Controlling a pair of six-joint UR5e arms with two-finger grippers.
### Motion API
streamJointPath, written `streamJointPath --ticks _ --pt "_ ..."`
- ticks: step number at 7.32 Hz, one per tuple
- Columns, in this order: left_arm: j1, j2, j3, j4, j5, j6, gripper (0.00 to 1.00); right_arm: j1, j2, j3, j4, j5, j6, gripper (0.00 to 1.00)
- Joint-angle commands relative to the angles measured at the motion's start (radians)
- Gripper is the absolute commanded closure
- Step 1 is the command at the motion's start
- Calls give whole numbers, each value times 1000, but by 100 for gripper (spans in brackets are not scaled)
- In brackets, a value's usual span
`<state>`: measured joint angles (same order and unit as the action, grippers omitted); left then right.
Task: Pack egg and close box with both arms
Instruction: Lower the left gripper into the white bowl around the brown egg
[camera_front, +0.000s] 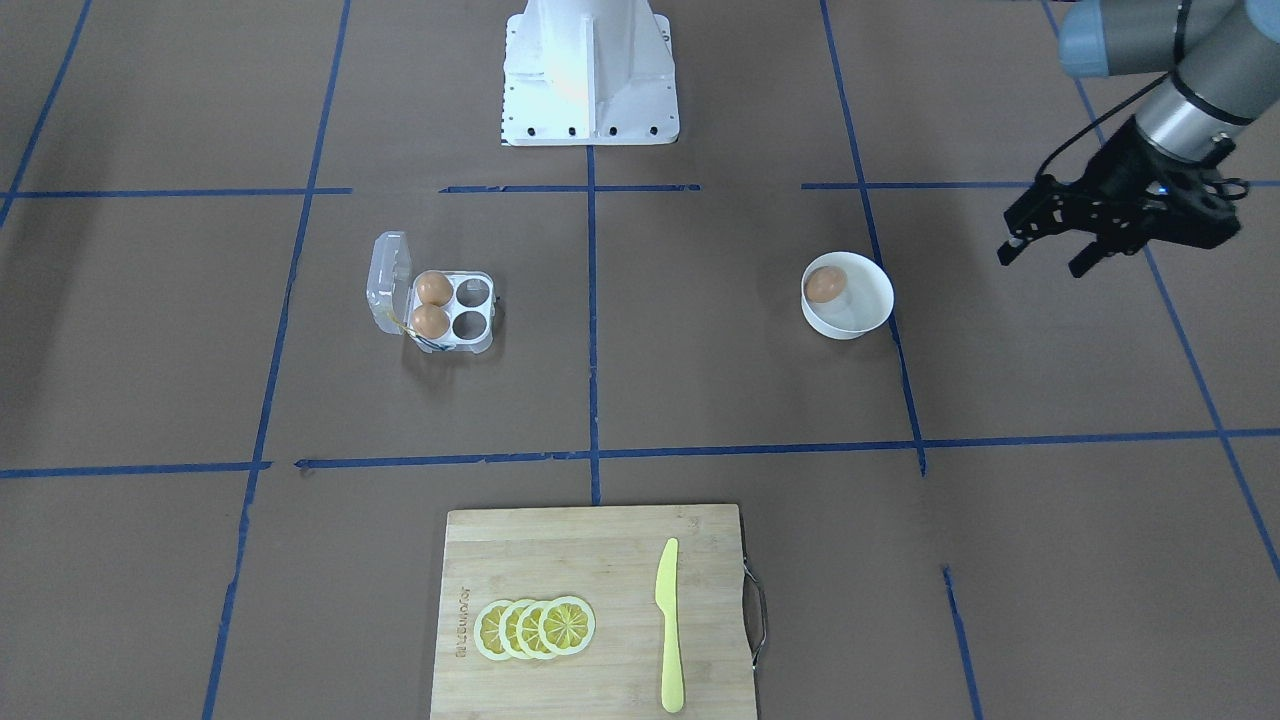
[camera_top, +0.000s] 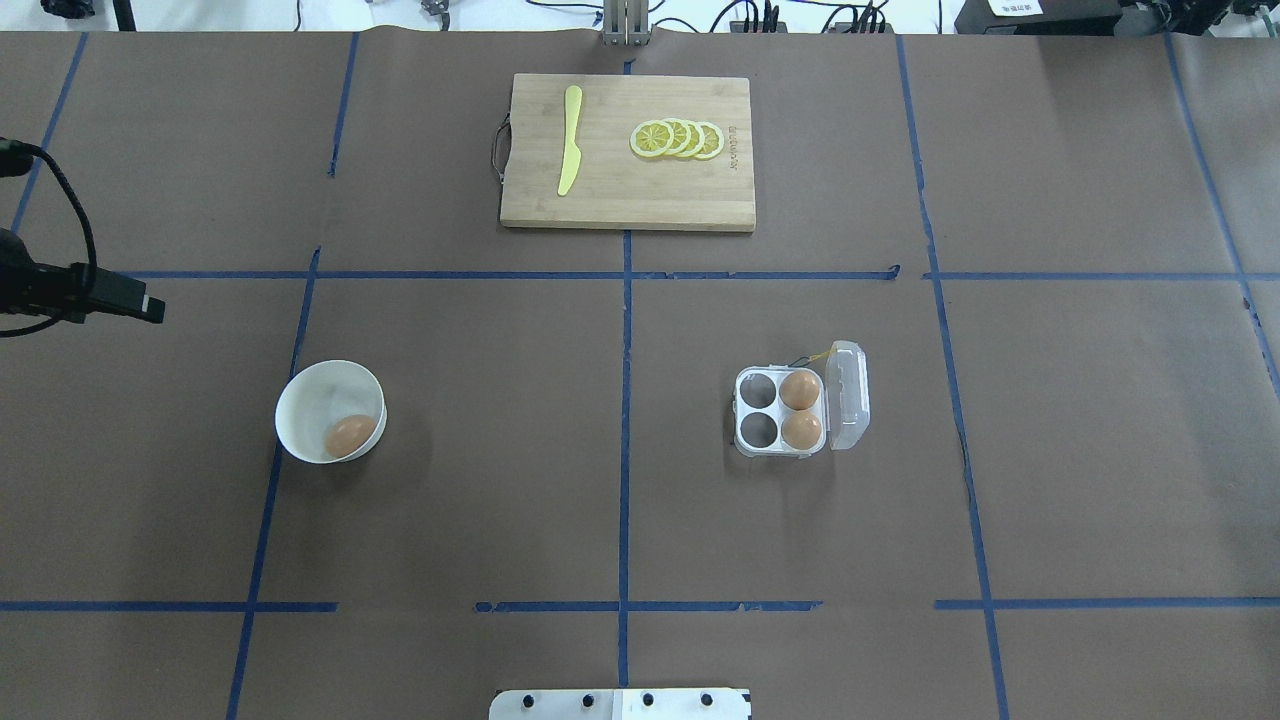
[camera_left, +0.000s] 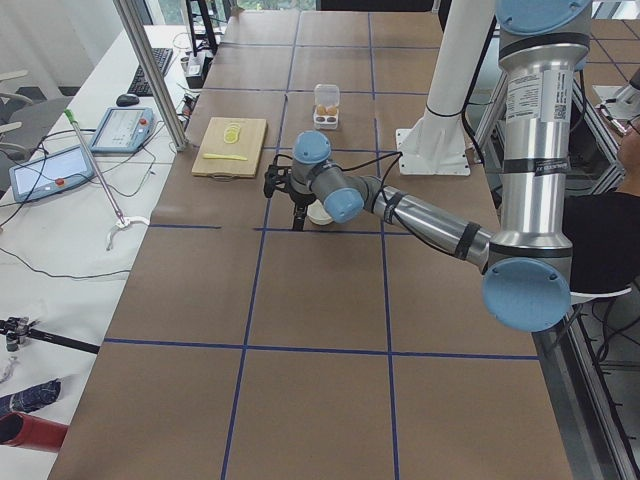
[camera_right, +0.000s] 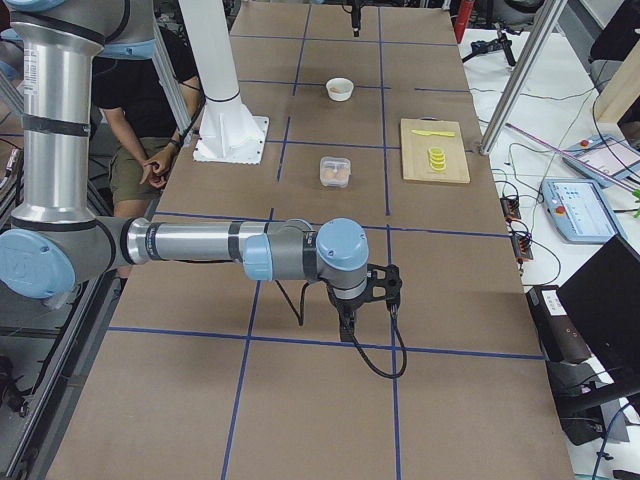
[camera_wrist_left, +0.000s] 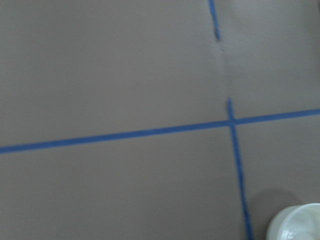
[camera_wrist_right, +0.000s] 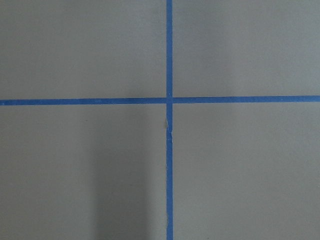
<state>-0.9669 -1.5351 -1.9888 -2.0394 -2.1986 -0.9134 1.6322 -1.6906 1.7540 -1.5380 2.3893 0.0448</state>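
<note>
The left gripper (camera_front: 1042, 260) hangs above the table (camera_front: 700, 380), fingers spread with nothing between them. Inward of it, and nearer the robot's base, the white bowl (camera_front: 870, 300) holds the egg (camera_front: 825, 285). Well beyond the bowl from this gripper, the box (camera_front: 452, 307) sits with its lid (camera_front: 388, 280) open and two other eggs (camera_front: 433, 288) in the cups beside the lid. The right gripper (camera_right: 346, 325) is far from the box. Its fingers are spread.
</note>
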Motion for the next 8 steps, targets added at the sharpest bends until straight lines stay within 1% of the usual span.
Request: streamJointPath --ticks 1,2,3,4,5,8 --pt "179 -16 -28 -5 156 -146 7 0 0 -7 -5 10 1 0" --pt "230 -61 -10 7 192 -168 8 -2 0 -7 -7 10 1 0" --pt "259 -80 2 10 195 -168 8 -2 -1 -10 -7 10 1 0" --pt "302 -98 25 11 232 -168 8 -2 0 -13 -5 11 1 0" --pt "315 -130 75 10 262 -165 11 0 0 -13 -5 10 0 0" --pt "344 -141 110 10 264 -163 14 0 -1 -22 -4 11 0 0"
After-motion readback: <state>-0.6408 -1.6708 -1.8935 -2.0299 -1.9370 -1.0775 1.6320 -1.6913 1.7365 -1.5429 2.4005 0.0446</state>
